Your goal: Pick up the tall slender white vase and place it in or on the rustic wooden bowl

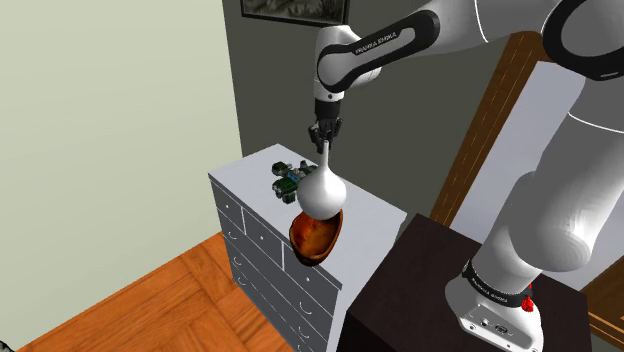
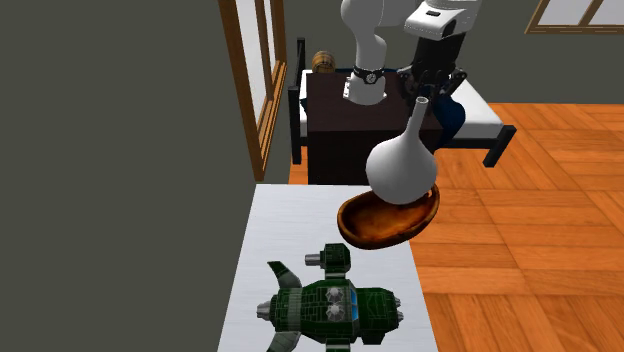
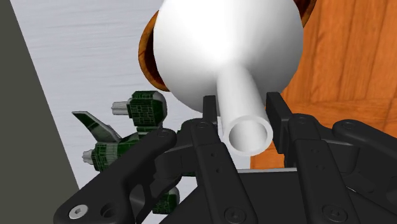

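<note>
Over the bowl (image 1: 312, 240), the vase (image 1: 322, 192) stands near-upright, neck up.

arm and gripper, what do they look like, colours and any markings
The arm has smooth white rounded shells with dark joints, and a black band near its wrist carries white FRANKA EMIKA lettering. A small red mark sits by its foot. The gripper is all black, with two fingers and visible screw heads.

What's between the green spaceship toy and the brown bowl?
Nothing, just bare white dresser top between the toy and the bowl, seen in the second exterior view.
</note>
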`<state>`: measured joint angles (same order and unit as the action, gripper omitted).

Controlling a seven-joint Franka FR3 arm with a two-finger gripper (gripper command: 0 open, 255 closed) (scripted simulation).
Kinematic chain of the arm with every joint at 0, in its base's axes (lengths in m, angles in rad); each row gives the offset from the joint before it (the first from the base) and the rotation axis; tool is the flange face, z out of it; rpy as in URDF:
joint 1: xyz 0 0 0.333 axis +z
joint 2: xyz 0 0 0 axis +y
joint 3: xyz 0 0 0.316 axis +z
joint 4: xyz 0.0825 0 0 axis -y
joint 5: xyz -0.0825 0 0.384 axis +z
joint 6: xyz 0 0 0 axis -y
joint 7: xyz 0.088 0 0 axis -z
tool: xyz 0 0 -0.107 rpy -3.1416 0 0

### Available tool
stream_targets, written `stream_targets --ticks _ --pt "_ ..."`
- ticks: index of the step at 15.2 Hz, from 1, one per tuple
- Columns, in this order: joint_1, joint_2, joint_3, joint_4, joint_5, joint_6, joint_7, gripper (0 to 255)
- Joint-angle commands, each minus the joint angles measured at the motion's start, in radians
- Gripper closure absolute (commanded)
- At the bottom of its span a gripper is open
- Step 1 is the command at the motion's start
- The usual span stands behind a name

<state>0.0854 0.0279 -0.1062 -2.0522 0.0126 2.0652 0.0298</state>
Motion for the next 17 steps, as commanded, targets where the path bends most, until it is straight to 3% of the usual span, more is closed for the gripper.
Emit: stream_targets --ticks 1,6,13,14,17 --pt "0.000 0.009 0.000 -0.016 0.001 0.027 -0.002 255" --pt "-0.001 0.034 0.000 -0.049 0.005 0.085 -0.004 255" --pt "-0.001 0.034 0.000 -0.049 0.005 0.085 -0.004 255" --pt "-0.001 0.034 0.000 -0.049 0.005 0.085 -0.005 0" --pt "-0.001 0.035 0.000 -0.048 0.005 0.085 -0.005 0"
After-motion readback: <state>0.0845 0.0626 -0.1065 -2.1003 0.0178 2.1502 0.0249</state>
